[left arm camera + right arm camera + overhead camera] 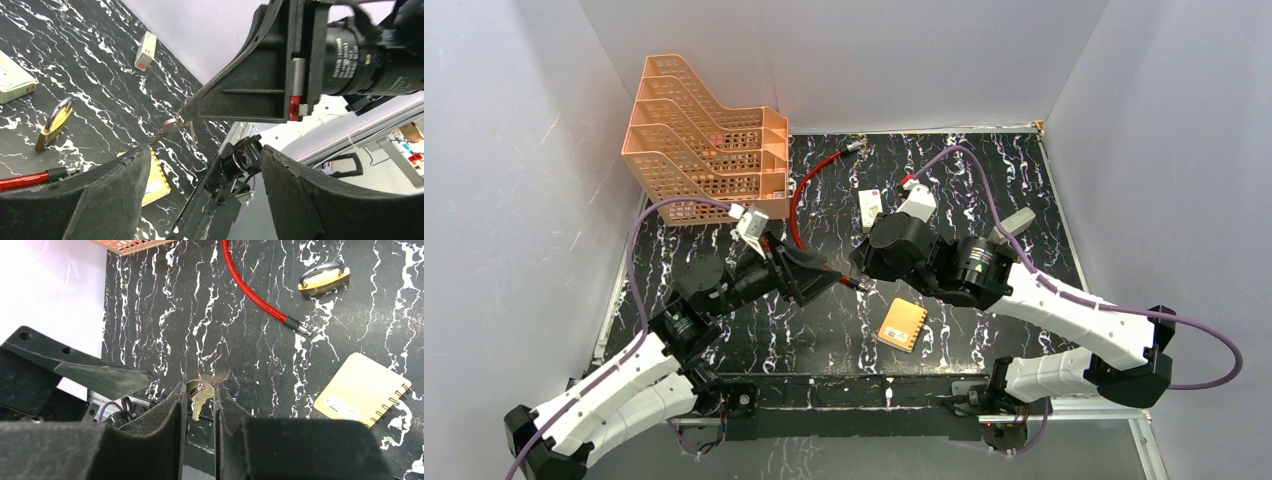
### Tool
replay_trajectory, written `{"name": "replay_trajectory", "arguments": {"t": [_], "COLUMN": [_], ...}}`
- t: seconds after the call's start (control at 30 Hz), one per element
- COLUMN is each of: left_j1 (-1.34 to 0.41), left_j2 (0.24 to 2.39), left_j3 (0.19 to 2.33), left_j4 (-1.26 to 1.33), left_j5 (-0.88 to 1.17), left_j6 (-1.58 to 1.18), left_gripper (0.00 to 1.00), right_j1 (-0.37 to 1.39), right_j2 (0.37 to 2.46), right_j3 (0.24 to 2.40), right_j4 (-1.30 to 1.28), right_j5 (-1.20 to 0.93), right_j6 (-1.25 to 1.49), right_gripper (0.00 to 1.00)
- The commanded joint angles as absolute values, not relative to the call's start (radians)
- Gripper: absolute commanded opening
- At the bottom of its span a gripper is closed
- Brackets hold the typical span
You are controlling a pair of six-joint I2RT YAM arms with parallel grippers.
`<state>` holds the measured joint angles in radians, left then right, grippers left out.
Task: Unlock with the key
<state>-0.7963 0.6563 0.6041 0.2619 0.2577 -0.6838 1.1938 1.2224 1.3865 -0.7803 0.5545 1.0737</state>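
The key [199, 394] sits pinched between the two padded fingers of the right gripper [200, 386], whose jaws are drawn in close at either narrow edge of it. In the right wrist view its long axis runs nearly along the fingers. The round head stands out at the fingertips, and the blade points down in that picture, leaning a little to the left. It is held in the air over the black marbled table [165, 315], not touching the surface.

In the left wrist view the key [172, 124] shows as a small bright ring at the tip of the right gripper's finger. It is small there, but its blade can be seen reaching down and to the left.

The left gripper [205, 150] faces it from just beside. Its fingers [115, 195] are spread wide and nothing is between them.

The brass padlock [324, 280] stands upright on the table, well apart from the key. The metal end of the red cable [250, 287] rests near it. A yellow spiral notebook [360, 390] lies on the table near the right arm. An orange tiered tray [704, 140] stands at the far left corner.
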Motion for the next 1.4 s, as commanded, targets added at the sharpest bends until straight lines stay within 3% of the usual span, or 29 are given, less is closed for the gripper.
{"name": "replay_trajectory", "arguments": {"t": [0.0,0.43,0.87,1.37], "left_j1": [-0.799,-0.799,-0.799,-0.8], "left_j2": [0.701,0.77,0.828,0.877], "left_j3": [0.659,0.651,0.686,0.706], "left_j4": [0.271,0.328,0.317,0.352], "left_j5": [0.344,0.364,0.328,0.359], "left_j6": [-0.647,-0.69,-0.686,-0.702], "left_gripper": [0.74,0.48,0.3,0.22], "right_j1": [1.186,1.181,1.178,1.175], "right_j2": [1.22,1.225,1.236,1.244], "right_j3": [1.452,1.453,1.465,1.465], "right_j4": [-0.731,-0.72,-0.721,-0.715], "right_j5": [0.591,0.606,0.603,0.596], "right_j6": [1.086,1.094,1.09,1.088], "right_gripper": [0.0,0.0,0.0,0.0]}}
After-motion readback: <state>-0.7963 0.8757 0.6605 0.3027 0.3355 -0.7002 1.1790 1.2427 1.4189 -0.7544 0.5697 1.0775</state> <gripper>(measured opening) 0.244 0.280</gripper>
